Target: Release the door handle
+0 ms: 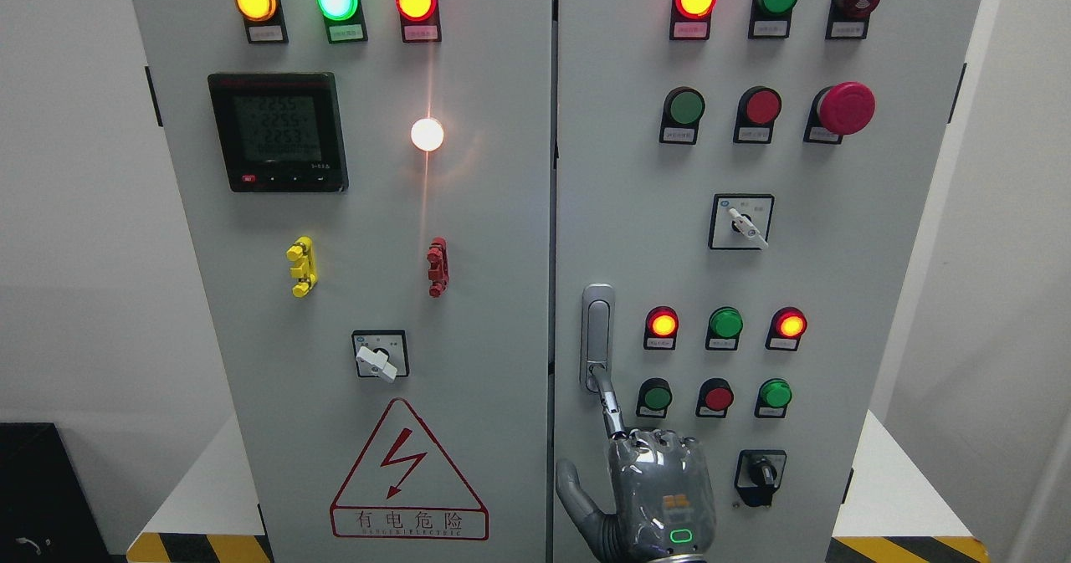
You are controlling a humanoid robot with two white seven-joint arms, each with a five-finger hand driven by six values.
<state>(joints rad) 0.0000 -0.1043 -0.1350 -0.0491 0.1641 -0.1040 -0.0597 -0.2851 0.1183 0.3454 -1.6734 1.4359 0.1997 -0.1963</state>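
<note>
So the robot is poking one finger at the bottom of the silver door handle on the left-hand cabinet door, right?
Not quite. The extended finger does touch the bottom of the silver door handle, but that handle is on the right-hand cabinet door, just beside the centre seam, not the left-hand door. The head view shows this.

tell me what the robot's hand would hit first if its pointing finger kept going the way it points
The hand has one finger stretched up to the lower end of the door handle. Its tip looks to be already at the handle, so that comes first, though depth is hard to judge.
</note>
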